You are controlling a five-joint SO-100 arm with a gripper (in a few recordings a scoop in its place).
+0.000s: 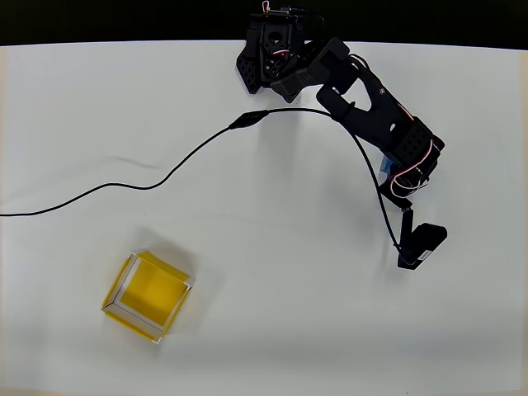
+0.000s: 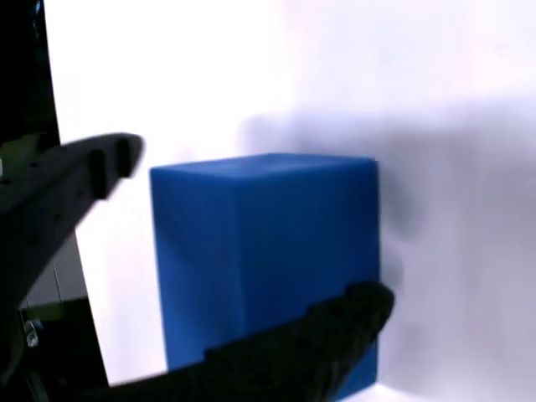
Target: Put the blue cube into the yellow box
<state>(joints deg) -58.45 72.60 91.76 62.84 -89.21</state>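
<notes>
In the wrist view the hand is spread open around the blue cube, one finger at its left and the other crossing low in front of it. In the overhead view the cube peeks out under the arm at the right of the white desk, well apart from the yellow box at the near left.
</notes>
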